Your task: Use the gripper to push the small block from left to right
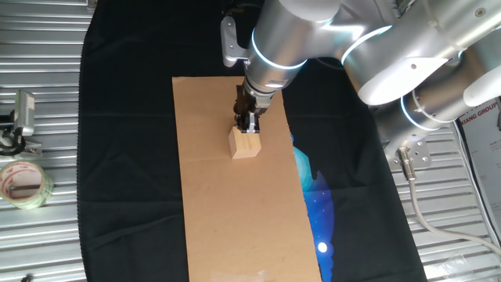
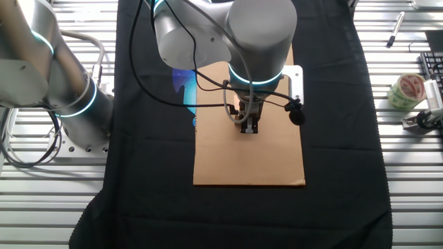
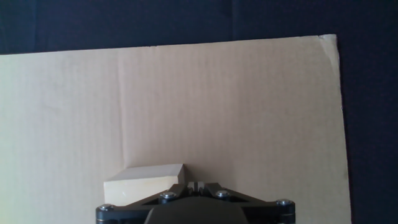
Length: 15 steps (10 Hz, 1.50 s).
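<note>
Looks light and hard, that small block point(image 1: 244, 143) on the cardboard sheet point(image 1: 235, 211), touching the gripper point(image 1: 249, 125): jaws seemingly closed on nothing, best pushed low on a flat side.

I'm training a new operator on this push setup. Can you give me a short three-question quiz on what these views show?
1. True or false: the small block lies on the cardboard sheet.
2. Where is the gripper? A: right beside the block. B: over by the tape roll.
3. Fill in: the sheet lies on a ___ cloth.

Key: 1 true; 2 A; 3 black.
</note>
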Each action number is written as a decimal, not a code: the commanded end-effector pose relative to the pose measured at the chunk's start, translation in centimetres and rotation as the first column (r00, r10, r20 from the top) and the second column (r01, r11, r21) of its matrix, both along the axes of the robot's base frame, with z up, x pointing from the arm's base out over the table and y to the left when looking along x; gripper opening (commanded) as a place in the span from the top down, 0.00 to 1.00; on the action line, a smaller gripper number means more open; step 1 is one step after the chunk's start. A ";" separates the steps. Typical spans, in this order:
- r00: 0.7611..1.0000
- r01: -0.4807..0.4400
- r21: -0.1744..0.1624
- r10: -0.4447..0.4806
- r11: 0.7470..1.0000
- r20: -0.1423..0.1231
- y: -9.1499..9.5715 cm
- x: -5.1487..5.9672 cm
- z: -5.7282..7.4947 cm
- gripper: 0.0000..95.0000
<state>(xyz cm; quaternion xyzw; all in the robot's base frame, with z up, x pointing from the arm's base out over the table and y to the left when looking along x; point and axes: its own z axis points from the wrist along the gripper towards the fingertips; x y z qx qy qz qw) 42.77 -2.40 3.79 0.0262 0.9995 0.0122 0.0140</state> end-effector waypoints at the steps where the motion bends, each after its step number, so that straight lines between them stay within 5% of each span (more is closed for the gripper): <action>1: 1.000 0.002 -0.001 -0.002 1.000 0.001 0.1 0.1 -0.1 1.00; 15: 0.999 0.035 0.004 -0.035 0.999 -0.001 0.3 0.1 0.0 1.00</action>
